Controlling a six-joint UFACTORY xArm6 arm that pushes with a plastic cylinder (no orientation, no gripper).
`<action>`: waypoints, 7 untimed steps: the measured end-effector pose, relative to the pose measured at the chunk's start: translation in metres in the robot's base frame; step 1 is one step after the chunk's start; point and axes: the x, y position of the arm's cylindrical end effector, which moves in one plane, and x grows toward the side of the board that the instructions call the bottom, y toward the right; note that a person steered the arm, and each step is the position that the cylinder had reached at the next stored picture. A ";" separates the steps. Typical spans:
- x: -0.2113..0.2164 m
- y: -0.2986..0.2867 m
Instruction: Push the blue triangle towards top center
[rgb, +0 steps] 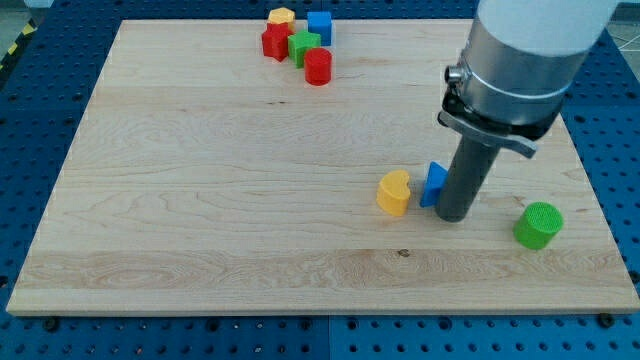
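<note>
Wooden board (200, 200): my tip (456, 217) touches blue triangle (433, 185).

Wooden board (200, 200) on blue pegboard (40, 60). Yellow heart block (394, 192) mid-right; green cylinder (539, 224) nr view's right edge. Top cluster: yellow block (281, 16), blue cube (319, 25), red block (275, 42), green block (303, 45), red cylinder (318, 66).

High, oblique view over board (200, 200)
</note>
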 end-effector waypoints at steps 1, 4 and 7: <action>-0.023 -0.011; -0.110 -0.048; -0.168 -0.059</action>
